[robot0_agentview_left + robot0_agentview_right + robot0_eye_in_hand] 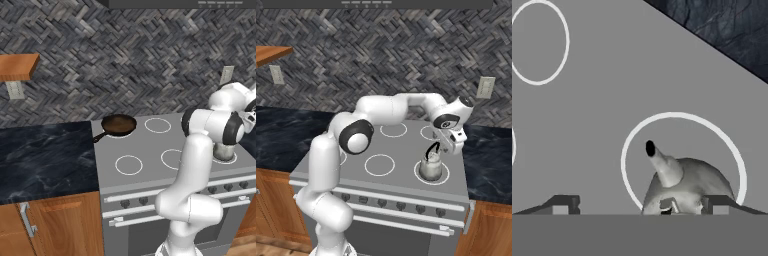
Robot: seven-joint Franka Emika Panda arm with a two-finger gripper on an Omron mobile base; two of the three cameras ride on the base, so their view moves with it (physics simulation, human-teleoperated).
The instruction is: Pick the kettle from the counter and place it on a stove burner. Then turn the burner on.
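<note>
Silvery-white, the kettle [430, 167] already sits inside a front burner ring of the stove [381, 187], just below your gripper [445, 145], whose jaws stand open and apart from it, so lift straight up before reaching for the knobs [401, 205].

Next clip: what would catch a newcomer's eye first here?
First, the big white arm bent over the stove, its gripper poised just above the kettle. The kettle stands inside the front-right burner ring, spout clear in the hand view, with the fingertips spread wide either side. Next, the dark frying pan on the back-left burner, beside the black counter.
</note>
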